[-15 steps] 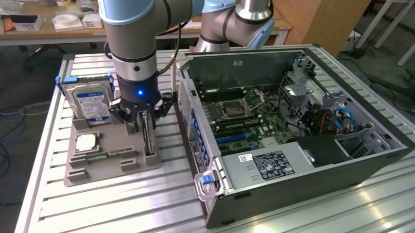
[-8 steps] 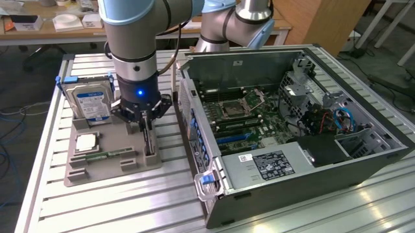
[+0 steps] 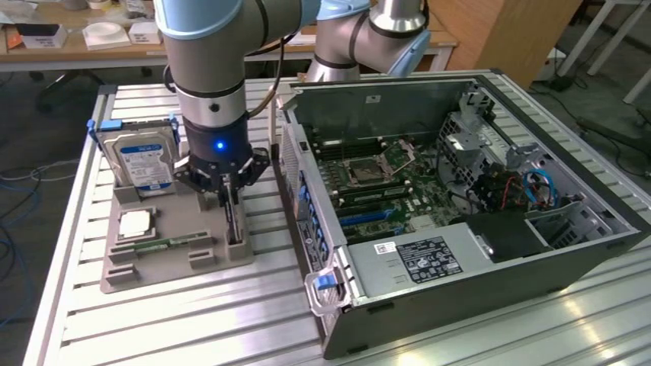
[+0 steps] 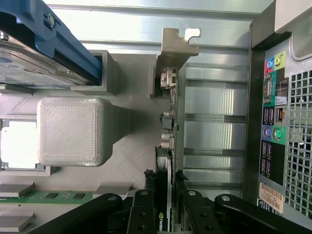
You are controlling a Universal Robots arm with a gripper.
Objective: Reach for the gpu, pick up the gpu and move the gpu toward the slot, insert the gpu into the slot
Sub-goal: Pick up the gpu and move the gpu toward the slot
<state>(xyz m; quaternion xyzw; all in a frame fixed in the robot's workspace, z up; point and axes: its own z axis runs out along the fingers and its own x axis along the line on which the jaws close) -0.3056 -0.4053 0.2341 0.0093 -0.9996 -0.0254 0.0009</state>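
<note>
Dark gpu (image 4: 165, 170) stands on edge in the grey tray (image 4: 131, 161), its long axis parallel to the case (image 4: 253, 122), tool (image 4: 165, 214) clamping it.

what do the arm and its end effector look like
The arm is silver-grey tubing with pale blue joint caps and a black cable alongside. Its black wrist section carries a glowing blue light. The end effector is black, built of bolted linkage bars.

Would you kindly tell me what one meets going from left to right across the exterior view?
Blue-labelled silver hard drive → black end effector at the thin dark gpu card → grey computer case's perforated rear panel → green motherboard → blue cables.
</note>
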